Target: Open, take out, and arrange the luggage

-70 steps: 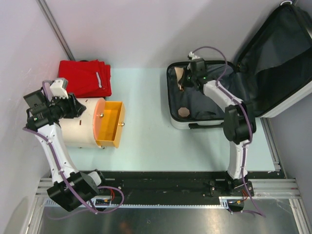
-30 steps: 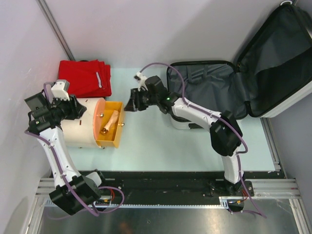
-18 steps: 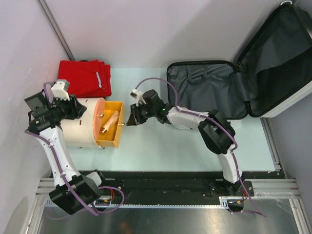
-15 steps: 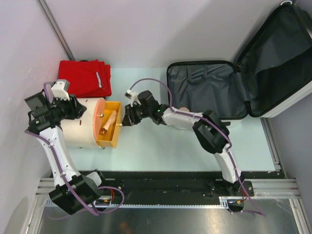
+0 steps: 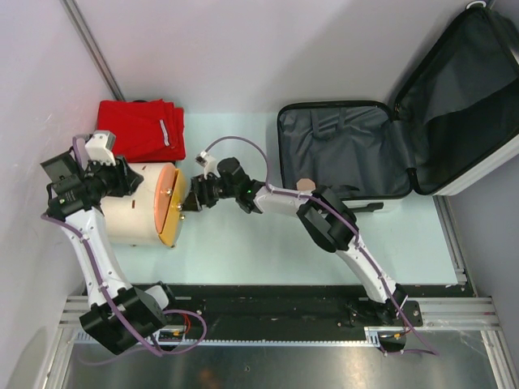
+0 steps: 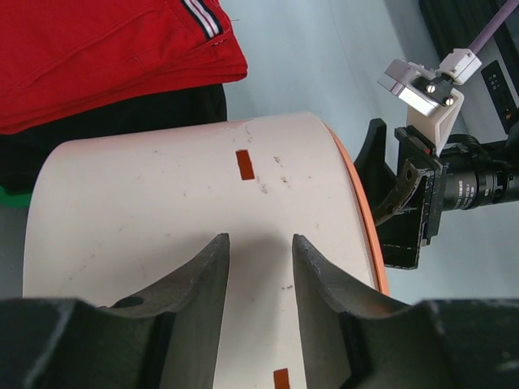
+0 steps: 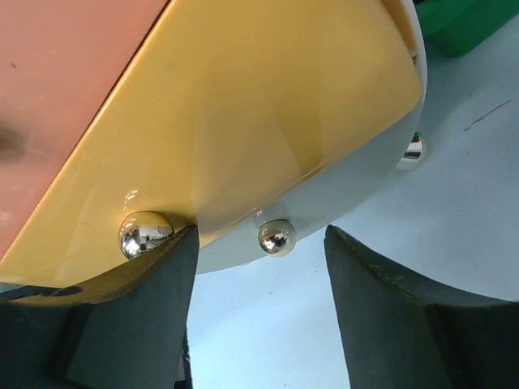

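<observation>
Right tool (image 5: 191, 200), jaws wide, empty, against orange drawer front (image 5: 170, 212) at desk's (image 5: 243, 243) nine o'clock; risk: knob (image 7: 146, 233) snagging on withdrawal, pulling drawer open.

L arm (image 5: 96, 251), R arm (image 5: 369, 271): white links, blk joints, purple cables (image 6: 495, 28) (fingers (image 6: 203, 284) black).

Pale green table (image 5: 243, 243), open luggage (image 5: 340, 154), cream cylinder (image 5: 134, 207), folded red cloth (image 5: 138, 130)

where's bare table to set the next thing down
Bare table along the near edge, in front of the cream cylinder and luggage. A smaller patch lies behind the right arm, between the red clothes and the luggage. Crowded: the cylinder's orange front, where the right end effector sits.
</observation>
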